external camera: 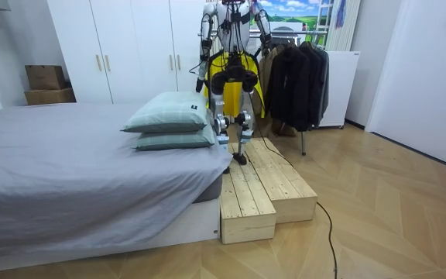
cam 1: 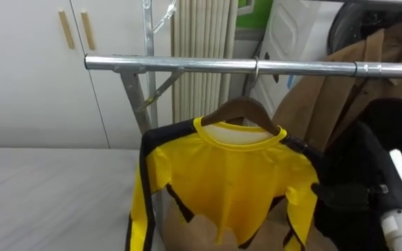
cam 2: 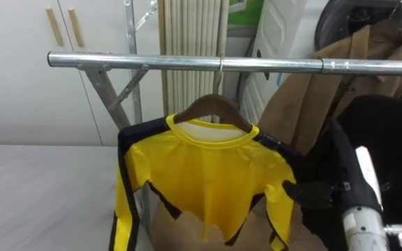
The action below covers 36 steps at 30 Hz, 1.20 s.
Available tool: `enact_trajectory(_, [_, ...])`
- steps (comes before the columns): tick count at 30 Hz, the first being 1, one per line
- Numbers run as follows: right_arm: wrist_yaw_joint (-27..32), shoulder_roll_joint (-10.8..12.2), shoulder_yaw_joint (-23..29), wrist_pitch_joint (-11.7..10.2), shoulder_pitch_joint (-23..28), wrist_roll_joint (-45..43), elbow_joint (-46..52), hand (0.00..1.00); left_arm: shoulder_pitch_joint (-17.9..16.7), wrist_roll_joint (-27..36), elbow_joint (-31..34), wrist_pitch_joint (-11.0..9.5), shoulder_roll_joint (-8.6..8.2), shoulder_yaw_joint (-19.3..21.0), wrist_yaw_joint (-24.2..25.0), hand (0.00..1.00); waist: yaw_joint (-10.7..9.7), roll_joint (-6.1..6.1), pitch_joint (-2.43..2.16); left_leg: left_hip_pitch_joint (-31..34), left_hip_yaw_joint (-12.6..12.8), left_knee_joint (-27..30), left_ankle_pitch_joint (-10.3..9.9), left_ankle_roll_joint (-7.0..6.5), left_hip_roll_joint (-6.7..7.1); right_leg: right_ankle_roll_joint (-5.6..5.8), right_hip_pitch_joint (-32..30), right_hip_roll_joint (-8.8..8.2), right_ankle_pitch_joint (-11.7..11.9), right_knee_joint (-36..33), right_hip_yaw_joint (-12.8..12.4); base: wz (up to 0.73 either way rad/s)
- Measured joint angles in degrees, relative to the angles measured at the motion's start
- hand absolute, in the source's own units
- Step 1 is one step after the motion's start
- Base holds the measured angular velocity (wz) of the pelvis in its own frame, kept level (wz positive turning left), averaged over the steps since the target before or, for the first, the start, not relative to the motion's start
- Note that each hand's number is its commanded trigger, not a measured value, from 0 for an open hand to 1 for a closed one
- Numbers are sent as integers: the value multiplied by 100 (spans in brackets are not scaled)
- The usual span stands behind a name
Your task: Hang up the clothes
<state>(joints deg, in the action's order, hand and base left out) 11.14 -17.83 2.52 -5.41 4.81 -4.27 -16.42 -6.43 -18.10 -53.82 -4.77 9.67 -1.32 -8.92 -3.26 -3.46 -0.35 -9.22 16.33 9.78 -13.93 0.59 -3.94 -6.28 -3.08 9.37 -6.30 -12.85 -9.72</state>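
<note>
Left eye view. Rail (cam 1: 187, 64) runs straight left to right across the top. Wooden hanger (cam 1: 241, 111) hooked over it near the middle, and the yellow shirt (cam 1: 229, 174) hangs from it, front toward the camera, sleeves down. Right hand (cam 1: 347, 195) comes in from lower right, level with the shirt's right sleeve and just beside it. It is dark against dark cloth, but it is open and does not pinch the sleeve. Brown coat (cam 1: 326, 97) hangs further right on another rail behind. Bed (cam 1: 47, 195) lies lower left.

Right eye view. Same layout. The shirt lies to the hand's left and slightly above it.

Room view. The robot stands on a wooden platform (external camera: 262, 186) between bed and rack, facing the rack. What looks like the left hand (external camera: 199, 80) is low at its side, too small to read.

Judgement: the shirt looks hung. The right hand is much the nearer, and any pull-back should go rightward and down, along the rail's line, so it does not drag the sleeve.
</note>
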Motion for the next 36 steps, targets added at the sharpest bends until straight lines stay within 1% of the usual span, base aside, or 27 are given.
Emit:
enact_trajectory(2, [-13, 72, 0, 22, 230, 196, -313, 0, -62, 1, -17, -27, 2, 8, -57, 0, 13, 25, 11, -34, 50, -10, 0, 0, -2, 0, 1, 26, 0, -21, -81, -18])
enact_trajectory(4, [-16, 124, 1, 23, 357, 336, -614, 0, -104, -7, -20, -29, 17, 11, -65, 0, 1, 36, 12, -50, 88, -26, -1, 1, -8, -3, 9, 48, 2, -19, -144, -15])
enact_trajectory(5, [-13, 157, 4, 25, 376, 434, -746, 0, -110, -5, -26, -32, 27, 11, -69, 0, -3, 40, 14, -48, 88, -28, -2, 1, -10, -5, 13, 52, 3, -18, -156, -13])
enact_trajectory(7, [-15, 305, -3, 24, 384, 662, -1389, 0, -97, 8, -185, -80, 36, -8, -142, 0, -42, 67, 18, -47, 83, -29, -1, 1, -17, -12, 28, 75, 23, -6, -219, -11])
enact_trajectory(8, [-29, 385, -2, 23, 457, 728, -1629, 0, -117, 0, -219, -91, 25, -8, -176, 0, -98, 90, 13, -44, 69, -32, -1, 1, -20, -12, 35, 73, 23, 13, -209, 0])
enact_trajectory(10, [-85, 505, 0, 24, 555, 801, -1978, 0, -148, -7, -285, -150, 25, -5, -200, 0, -145, 121, -1, -46, 68, -32, -1, 1, -25, -16, 47, 76, 25, 13, -211, 0])
enact_trajectory(11, [-178, 545, 0, 13, 563, 842, -2330, 0, -186, -7, -358, -188, 25, 6, -211, 0, -170, 136, 2, -56, 66, -31, -1, 1, -30, -19, 55, 80, 27, 20, -211, 0])
enact_trajectory(13, [-300, 582, 9, 13, 565, 934, -2875, 0, -193, 0, -362, -198, 25, 11, -215, 0, -166, 142, 4, -87, 65, -32, -1, 1, -30, -22, 57, 87, 24, 30, -239, -5])
enact_trajectory(14, [-335, 599, 14, 12, 565, 975, -3030, 0, -188, 2, -375, -212, 25, 11, -217, 0, -165, 147, 6, -100, 65, -32, -1, 1, -30, -27, 67, 92, 20, 31, -253, -12])
enact_trajectory(15, [-405, 629, 17, 12, 565, 1124, -3281, 0, -197, 2, -456, -252, 25, 15, -222, 0, -160, 161, 9, -122, 61, -33, -1, 1, -31, -29, 79, 104, 18, 31, -285, -13])
enact_trajectory(17, [-538, 740, 135, 6, 598, 1662, -3729, 0, -186, -11, -630, -324, -4, 164, -230, 0, -167, 176, 16, -135, 58, -37, -2, 1, -31, -38, 95, 109, 12, 25, -314, -7])
enact_trajectory(19, [-633, 814, 158, 0, 695, 1967, -3866, 0, -194, -11, -656, -367, -14, 268, -231, 0, -163, 188, 20, -95, 55, -41, -2, 1, -30, -38, 86, 118, 11, 17, -337, -5])
enact_trajectory(20, [-667, 843, 159, -1, 706, 2032, -3948, 0, -190, -10, -689, -385, -18, 309, -231, 0, -169, 198, 26, -88, 48, -40, -2, 1, -30, -39, 76, 121, 12, 19, -342, -6])
enact_trajectory(22, [-842, 990, 346, 7, 785, 2212, -4310, 0, -198, -10, -716, -401, -41, 362, -236, 0, -176, 216, 22, -95, -94, -41, -2, 0, -26, -39, 100, 127, 11, 24, -356, -2])
enact_trajectory(24, [-951, 1049, 378, 15, 834, 2245, -4514, 0, -200, -11, -758, -401, -57, 364, -243, 0, -178, 231, 16, -105, -118, -41, -2, 0, -25, -39, 101, 138, 11, 30, -381, -6])
enact_trajectory(26, [-1114, 1125, 368, 78, 894, 2338, -4710, 0, -199, 0, -794, -395, -91, 362, -293, 0, -190, 261, 29, -130, -114, -45, -2, 1, -27, -49, 52, 149, 2, 34, -357, -4])
enact_trajectory(30, [-1369, 1164, 369, 198, 852, 2621, -5164, 0, -199, 51, -842, -389, -149, 362, -294, 0, -225, 272, 23, -118, -134, -62, -3, 1, -30, -57, 40, 149, -14, 27, -368, 1])
enact_trajectory(34, [-1534, 1162, 368, 352, 817, 2840, -5468, 0, -193, 171, -879, -285, -213, 362, -263, 0, -269, 311, -5, -104, -154, -59, -2, 1, -33, -61, 81, 148, -14, 20, -369, 0])
enact_trajectory(36, [-1590, 1162, 370, 446, 819, 2853, -5547, 0, -193, 268, -879, -267, -216, 363, -192, 0, -270, 319, -10, -106, -154, -59, -2, 1, -33, -60, 63, 148, -14, 21, -369, 0])
